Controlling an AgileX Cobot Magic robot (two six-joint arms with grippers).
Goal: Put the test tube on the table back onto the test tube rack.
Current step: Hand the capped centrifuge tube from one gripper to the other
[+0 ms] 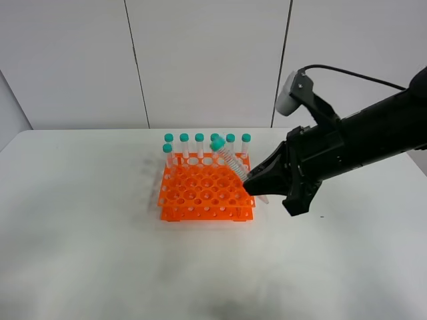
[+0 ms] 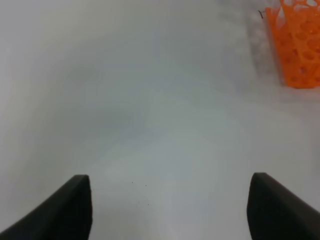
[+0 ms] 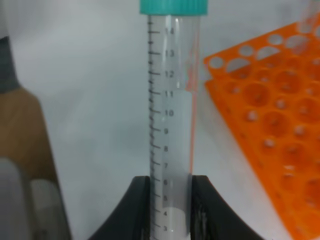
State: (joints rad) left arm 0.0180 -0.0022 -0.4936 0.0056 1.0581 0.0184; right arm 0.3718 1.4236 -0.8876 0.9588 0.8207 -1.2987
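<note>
Your right end effector (image 1: 250,181) (arm slanting down from the right) pinches the test tube (image 1: 230,160); your left end effector (image 2: 170,200) gapes wide.

Lab setting, orange test tube rack (image 1: 207,190), teal-capped tubes (image 1: 199,144), white table (image 1: 80,253)

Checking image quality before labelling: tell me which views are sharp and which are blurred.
Right wrist: test tube graduations crisp, test tube rack beside it soft. Left wrist: table and rack hazy, unfocused. Exterior high: sharp, faint shadow left of rack.
</note>
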